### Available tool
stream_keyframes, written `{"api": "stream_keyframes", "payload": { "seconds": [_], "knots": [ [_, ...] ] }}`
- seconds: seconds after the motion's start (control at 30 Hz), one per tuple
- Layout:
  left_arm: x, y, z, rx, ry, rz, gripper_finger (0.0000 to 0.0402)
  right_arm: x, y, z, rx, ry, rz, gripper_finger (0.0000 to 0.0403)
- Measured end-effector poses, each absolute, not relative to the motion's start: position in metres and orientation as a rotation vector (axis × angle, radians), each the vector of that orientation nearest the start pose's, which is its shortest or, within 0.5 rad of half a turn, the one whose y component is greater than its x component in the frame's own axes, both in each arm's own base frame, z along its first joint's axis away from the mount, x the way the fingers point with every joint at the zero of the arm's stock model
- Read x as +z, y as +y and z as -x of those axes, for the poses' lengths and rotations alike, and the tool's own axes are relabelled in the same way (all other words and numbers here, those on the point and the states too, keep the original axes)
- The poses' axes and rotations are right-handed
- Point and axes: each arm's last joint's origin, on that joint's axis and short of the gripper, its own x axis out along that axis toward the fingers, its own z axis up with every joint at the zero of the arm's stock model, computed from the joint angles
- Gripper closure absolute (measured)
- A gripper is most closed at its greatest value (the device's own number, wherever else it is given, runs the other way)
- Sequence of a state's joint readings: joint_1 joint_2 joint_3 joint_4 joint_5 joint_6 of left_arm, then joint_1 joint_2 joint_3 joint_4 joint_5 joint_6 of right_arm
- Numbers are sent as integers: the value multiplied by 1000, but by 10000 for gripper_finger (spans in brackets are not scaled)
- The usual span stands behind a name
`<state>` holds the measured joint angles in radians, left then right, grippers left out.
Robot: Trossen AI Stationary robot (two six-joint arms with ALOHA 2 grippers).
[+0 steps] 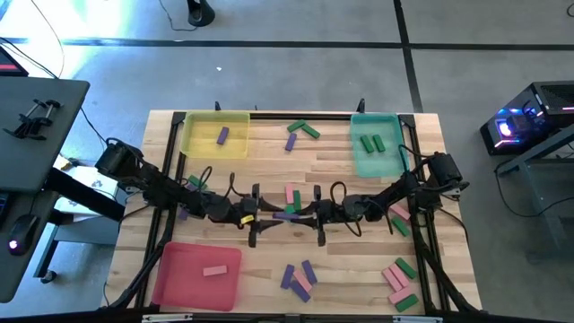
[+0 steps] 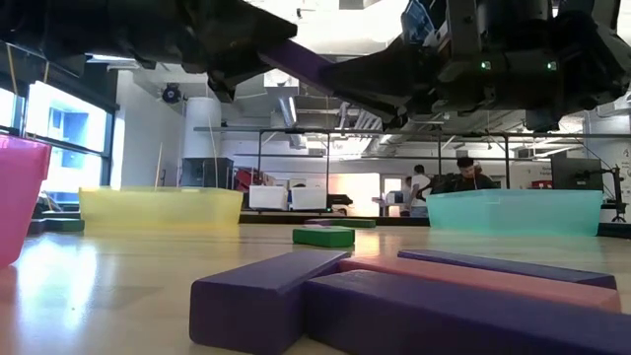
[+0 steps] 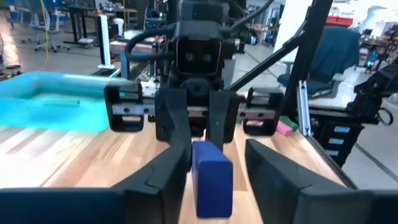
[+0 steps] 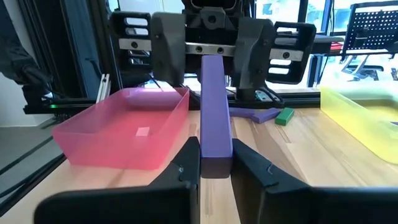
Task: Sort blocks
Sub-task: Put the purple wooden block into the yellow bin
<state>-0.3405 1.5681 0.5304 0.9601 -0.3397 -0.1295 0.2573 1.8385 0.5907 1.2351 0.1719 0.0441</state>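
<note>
Mid-table handoff: the right gripper (image 4: 214,163) pinches 1 end of a soft, light-looking purple rectangular block (image 4: 213,112) while the left gripper (image 3: 214,163) straddles the free end, seemingly not clamped.

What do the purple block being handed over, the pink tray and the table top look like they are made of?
Purple block, clamped in the right gripper: apparently soft foam, with a matte, even colour and crisp square edges. Pink tray: likely thin translucent plastic, since light passes through its walls and a block inside shows through. Table top: wood planks, with visible grain and joint lines and a slight sheen.
</note>
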Motion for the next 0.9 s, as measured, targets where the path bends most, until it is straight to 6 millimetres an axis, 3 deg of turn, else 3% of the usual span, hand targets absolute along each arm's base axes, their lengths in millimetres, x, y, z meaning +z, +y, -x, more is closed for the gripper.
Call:
{"api": "stream_keyframes", "payload": {
  "seconds": [0.3, 0.67, 0.77, 0.9],
  "knots": [
    [179, -88, -277, -3, 80, 97, 368, 142, 77, -311, 86, 28, -44, 366],
    [177, -88, -276, 20, 97, 91, 369, 141, 76, -311, 69, 36, -57, 361],
    [177, -87, -276, 43, 100, 92, 368, 141, 75, -312, 49, 44, -80, 339],
    [176, -86, -276, 74, 113, 110, 368, 139, 72, -312, 40, 59, -129, 282]
  ]
}}
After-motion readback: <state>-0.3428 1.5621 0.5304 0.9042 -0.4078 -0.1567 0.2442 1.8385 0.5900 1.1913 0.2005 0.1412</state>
